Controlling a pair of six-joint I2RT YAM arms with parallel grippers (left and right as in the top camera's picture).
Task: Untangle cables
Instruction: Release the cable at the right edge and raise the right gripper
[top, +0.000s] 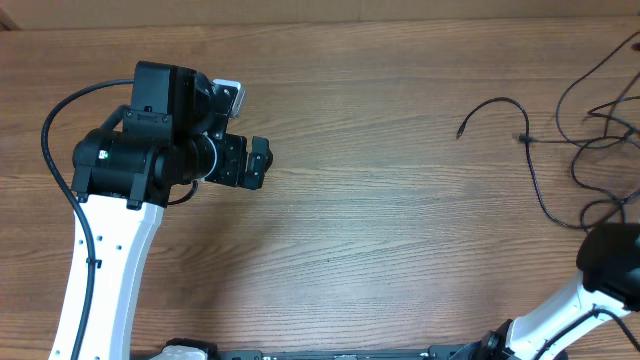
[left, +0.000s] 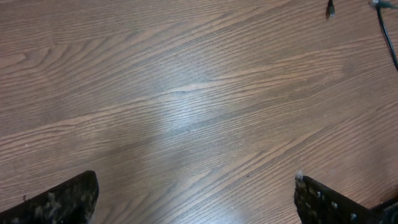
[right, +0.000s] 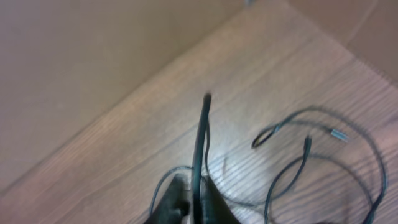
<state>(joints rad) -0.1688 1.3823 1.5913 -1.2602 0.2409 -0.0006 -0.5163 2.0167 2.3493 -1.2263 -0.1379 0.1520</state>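
Observation:
Several thin black cables (top: 590, 140) lie loose at the table's right side, one with a free plug end (top: 461, 131) reaching toward the middle. My right gripper (right: 198, 198) is shut on one black cable (right: 200, 143), which sticks up stiffly between the fingers above the table's corner. More cable loops with a silver plug (right: 339, 134) lie below it. Only the right arm's body (top: 610, 258) shows in the overhead view, not its fingers. My left gripper (top: 258, 162) is open and empty over bare wood at the left, far from the cables; its fingers frame the wrist view (left: 196, 199).
The wooden table (top: 380, 230) ends at a far corner in the right wrist view (right: 249, 12), with brown floor beyond. A cable piece and plug (left: 331, 9) show at the top right of the left wrist view.

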